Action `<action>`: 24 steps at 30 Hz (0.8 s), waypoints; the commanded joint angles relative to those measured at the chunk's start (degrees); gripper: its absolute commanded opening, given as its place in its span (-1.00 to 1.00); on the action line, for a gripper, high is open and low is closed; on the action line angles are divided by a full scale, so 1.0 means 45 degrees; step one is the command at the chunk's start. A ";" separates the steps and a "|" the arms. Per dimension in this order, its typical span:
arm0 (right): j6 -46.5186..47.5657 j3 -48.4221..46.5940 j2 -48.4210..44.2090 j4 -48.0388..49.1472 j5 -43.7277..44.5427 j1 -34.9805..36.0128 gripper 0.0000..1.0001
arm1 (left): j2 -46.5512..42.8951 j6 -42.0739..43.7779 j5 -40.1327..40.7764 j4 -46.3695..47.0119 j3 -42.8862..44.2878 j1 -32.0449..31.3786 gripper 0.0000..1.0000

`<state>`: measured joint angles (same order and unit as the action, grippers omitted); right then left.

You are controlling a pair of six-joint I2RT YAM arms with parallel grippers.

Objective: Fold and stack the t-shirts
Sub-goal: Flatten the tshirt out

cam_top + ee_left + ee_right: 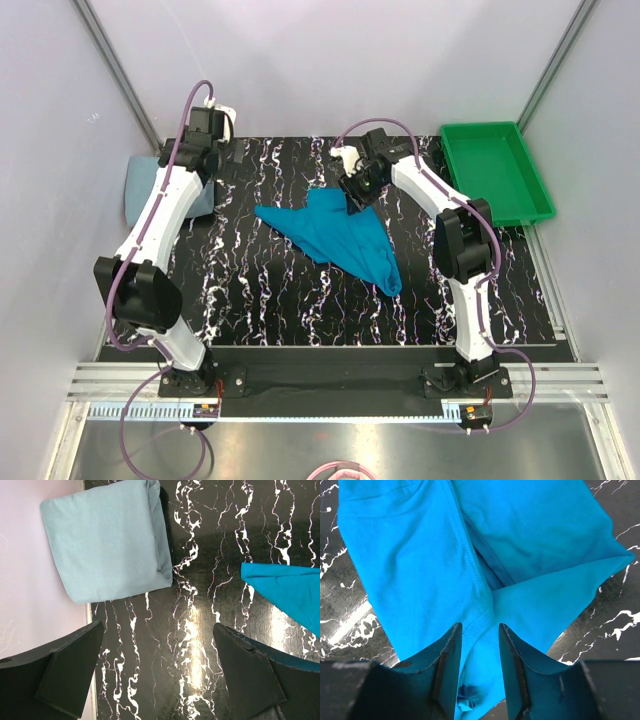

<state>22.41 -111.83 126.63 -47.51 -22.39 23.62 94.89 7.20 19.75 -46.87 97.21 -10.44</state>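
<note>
The bright teal-blue t-shirt lies crumpled in a slanted heap in the middle of the black marbled mat. My right gripper sits low over its far edge. In the right wrist view its jaws stand partly apart astride a raised fold of the teal t-shirt, with a small bunch of cloth between them. The pale grey-blue t-shirt lies folded at the far left, partly off the mat. My left gripper hovers just right of it, wide open over bare mat, next to the folded shirt.
A green plastic tray stands at the back right, beside the right arm. White walls close in on the left, back and right. A corner of the teal shirt shows at the right edge of the left wrist view.
</note>
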 commanded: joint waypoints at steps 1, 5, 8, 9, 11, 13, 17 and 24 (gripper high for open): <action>-0.0118 -0.0109 0.0023 -0.0339 -0.0297 0.0045 -0.14 | 0.0143 -0.0038 -0.0013 0.0338 0.0780 0.0034 0.98; -0.0234 -0.0480 0.0336 -0.0693 -0.0784 0.0045 -0.14 | 0.0124 -0.0019 -0.0033 0.0338 0.0704 0.0034 0.98; -0.0255 -0.0773 0.0629 -0.0927 -0.0902 0.0045 -0.13 | 0.0065 -0.0018 -0.0013 0.0338 0.0605 0.0034 0.98; -0.0254 -0.0890 0.0823 -0.1024 -0.0941 0.0045 -0.12 | 0.0027 0.0020 0.0006 0.0338 0.0586 0.0034 0.98; -0.0216 -0.1144 0.1019 -0.1239 -0.0961 0.0045 -0.11 | -0.0032 0.0040 0.0026 0.0338 0.0585 0.0034 0.98; -0.0196 -0.1281 0.1235 -0.1298 -0.1078 0.0045 -0.10 | -0.0110 0.0079 0.0065 0.0318 0.0489 0.0034 0.98; -0.0293 -0.1690 0.1567 -0.1610 -0.1312 0.0045 -0.47 | -0.0286 0.0118 0.0123 0.0319 0.0313 0.0034 0.98; -0.0606 -0.2724 0.1332 -0.1806 -0.1626 0.0084 -1.00 | -0.0267 0.0138 0.0201 0.0435 0.0312 0.0054 0.98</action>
<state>20.69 -119.24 134.26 -55.11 -27.73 23.64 95.74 7.27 19.79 -46.85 98.10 -10.41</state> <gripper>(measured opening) 0.011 0.987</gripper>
